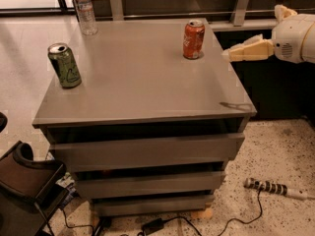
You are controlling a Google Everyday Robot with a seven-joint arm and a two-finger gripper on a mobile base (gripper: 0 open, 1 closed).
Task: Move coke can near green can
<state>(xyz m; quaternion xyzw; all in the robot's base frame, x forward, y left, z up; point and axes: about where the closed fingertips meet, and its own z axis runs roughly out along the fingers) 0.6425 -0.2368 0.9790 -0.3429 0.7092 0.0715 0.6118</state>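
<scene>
The coke can (194, 39) stands upright at the back right of the grey cabinet top (147, 82). The green can (64, 65) stands upright near the top's left edge, far from the coke can. My gripper (251, 32) hovers off the right edge of the cabinet, a little right of the coke can and at about its height. Its pale fingers (246, 51) are spread apart and hold nothing; one points left toward the coke can.
A clear plastic water bottle (84, 10) stands at the back left corner. The cabinet has several drawers below. A dark chair (24, 186) is at the lower left. A striped tool (268, 187) and cables lie on the speckled floor.
</scene>
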